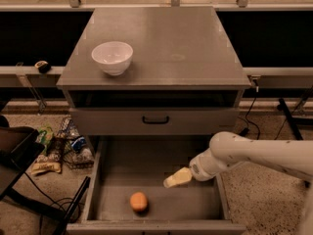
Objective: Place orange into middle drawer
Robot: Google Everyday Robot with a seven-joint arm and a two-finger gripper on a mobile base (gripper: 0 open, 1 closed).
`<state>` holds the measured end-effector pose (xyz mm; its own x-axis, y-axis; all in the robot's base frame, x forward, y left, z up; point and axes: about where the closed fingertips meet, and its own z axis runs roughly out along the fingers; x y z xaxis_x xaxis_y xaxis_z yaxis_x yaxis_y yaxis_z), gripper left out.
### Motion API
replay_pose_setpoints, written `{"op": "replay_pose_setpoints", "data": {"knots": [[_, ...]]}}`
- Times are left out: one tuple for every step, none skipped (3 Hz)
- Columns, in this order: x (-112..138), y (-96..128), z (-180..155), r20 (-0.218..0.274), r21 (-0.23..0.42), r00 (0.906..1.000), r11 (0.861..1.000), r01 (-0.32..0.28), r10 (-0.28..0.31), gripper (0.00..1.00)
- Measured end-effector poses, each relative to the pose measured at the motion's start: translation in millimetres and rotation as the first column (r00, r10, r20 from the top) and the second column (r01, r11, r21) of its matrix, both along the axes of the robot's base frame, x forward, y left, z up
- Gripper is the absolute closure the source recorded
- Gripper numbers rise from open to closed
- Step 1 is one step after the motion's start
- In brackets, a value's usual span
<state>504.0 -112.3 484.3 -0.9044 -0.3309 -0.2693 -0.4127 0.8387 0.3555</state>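
Orange [139,201] rests on the middle drawer [132,166] floor near the front, so placement looks done. Gripper [177,177] hovers at its two o'clock, clear of it; open or closed, can't tell.

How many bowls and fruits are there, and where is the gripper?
Bowls: 1, the white bowl on the cabinet top.
Fruits: 1, the orange in the middle drawer.
Total: 2.
The gripper hangs over that drawer, apart from the orange.
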Motion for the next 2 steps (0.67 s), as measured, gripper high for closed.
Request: {"op": "replay_pose_setpoints", "data": {"knots": [[-1,-36,93,0.086,-0.076,0.9936,0.995,-0.066,0.073,0.00],[-6,-56,153,0.129,-0.138,0.9805,0.982,-0.131,0.149,0.00]]}}
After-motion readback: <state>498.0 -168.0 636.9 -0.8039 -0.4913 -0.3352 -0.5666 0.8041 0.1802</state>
